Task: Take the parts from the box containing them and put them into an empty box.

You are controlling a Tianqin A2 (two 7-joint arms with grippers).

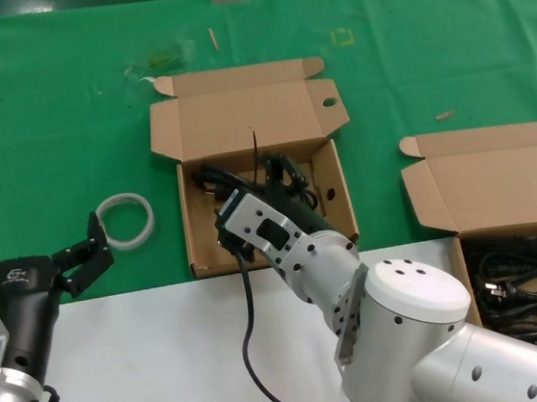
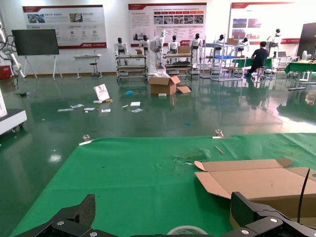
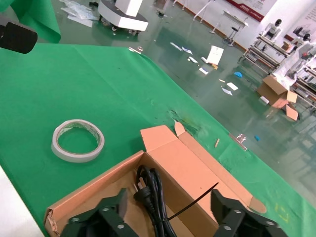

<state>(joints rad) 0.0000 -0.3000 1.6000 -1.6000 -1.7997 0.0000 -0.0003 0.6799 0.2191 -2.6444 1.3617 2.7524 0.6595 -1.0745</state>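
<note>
The right gripper (image 3: 168, 217), jaws half open and empty, hung over the middle box (image 1: 336, 198); a black power cord (image 3: 150, 190) lay directly beneath, running toward twelve o'clock.

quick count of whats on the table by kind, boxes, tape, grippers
cardboard boxes: 2, middle box and right box
white tape ring: 1
grippers: 2, left gripper and right gripper
total: 5
</note>
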